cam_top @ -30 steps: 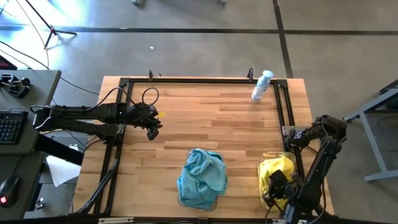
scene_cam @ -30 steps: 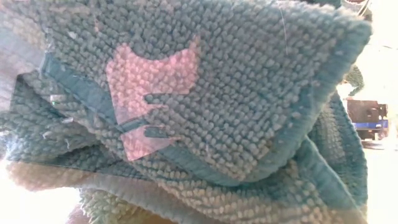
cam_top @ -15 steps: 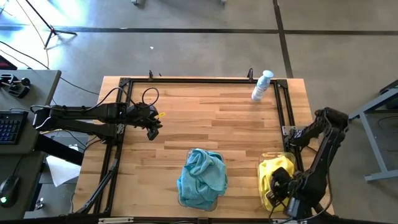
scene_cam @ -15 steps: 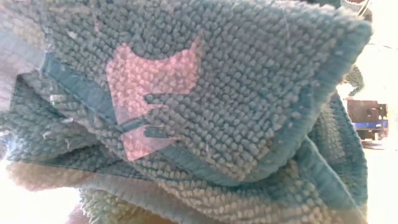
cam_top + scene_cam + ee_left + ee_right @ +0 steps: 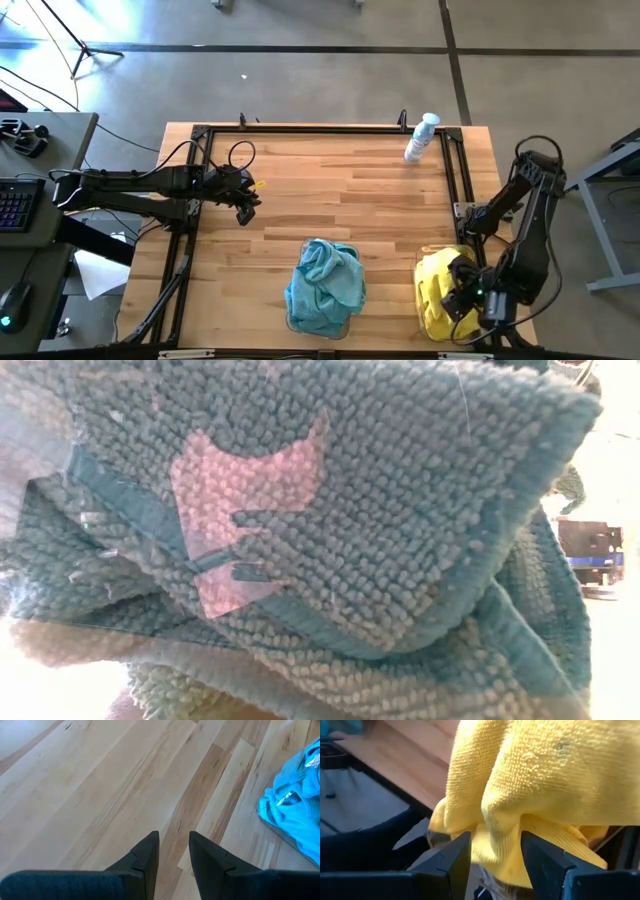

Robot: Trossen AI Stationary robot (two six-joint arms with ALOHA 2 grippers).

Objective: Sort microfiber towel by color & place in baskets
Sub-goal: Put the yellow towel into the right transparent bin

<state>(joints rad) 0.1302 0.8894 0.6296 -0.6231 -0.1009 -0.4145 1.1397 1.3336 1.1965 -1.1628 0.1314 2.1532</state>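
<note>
A heap of teal-blue microfiber towel fills the clear basket at the table's near edge, middle. It hangs close before the low view and hides most else there. Bright yellow towel is piled in the second basket at the near right. My right gripper hovers open over that pile, pointing steeply down; a yellow fold shows between its fingers. My left gripper stands open over bare wood at the table's left, nothing between its fingers. My right gripper stands open from above with a fold of the yellow towel showing between its two fingers. Whether a finger touches the cloth I cannot tell. The towel rests on the pile in its basket.
A white and blue spray bottle stands at the far right corner. Black frame rails run along the table's left, far and right edges. Bare wood lies across the table's middle and far half.
My right gripper has risen off the yellow pile and shifted a little toward the table's right edge, its arm straightening upward. The yellow towel has stayed in its basket. The teal towel has kept still.
</note>
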